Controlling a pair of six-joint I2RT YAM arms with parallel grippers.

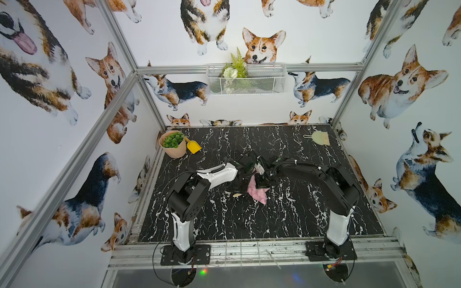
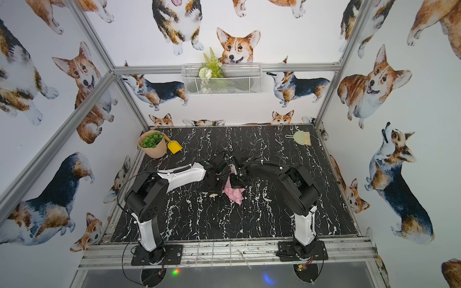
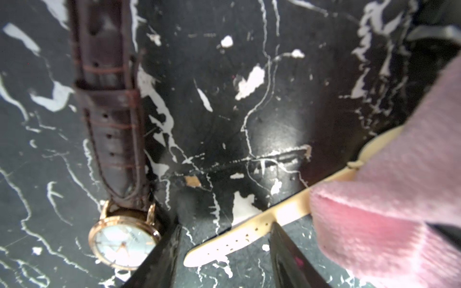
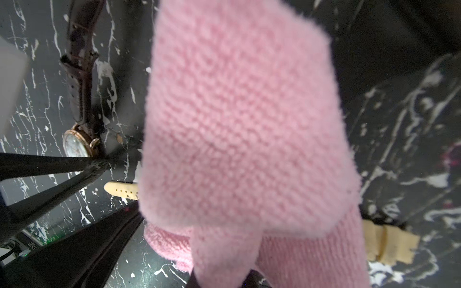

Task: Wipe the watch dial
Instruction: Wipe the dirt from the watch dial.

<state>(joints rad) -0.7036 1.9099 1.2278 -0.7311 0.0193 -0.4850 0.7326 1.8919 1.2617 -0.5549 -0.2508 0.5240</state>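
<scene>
Looks mid-wipe. Right hand (image 1: 262, 184) clamped shut on a pink knitted cloth (image 4: 239, 129), draped over the middle of a cream-strapped watch (image 3: 249, 232) on the counter (image 3: 299, 87); dial hidden beneath, so cannot tell how clean. Left hand (image 3: 225, 228) half open, fingers straddling the cream strap, seemingly to steady it. Just beside, a brown-strapped, rose-gold watch (image 3: 124, 241), white dial bare. Left to do, probably: rubbing strokes, then lifting the cloth away.

The left gripper (image 3: 225, 237) holds its jaws apart over a cream strap (image 3: 219, 245) on the marbled table (image 3: 249, 99). From it, the gold watch dial (image 3: 123, 245) sits at nine o'clock, its brown strap (image 3: 112, 119) toward eleven, pink cloth (image 3: 386, 199) at two.
</scene>
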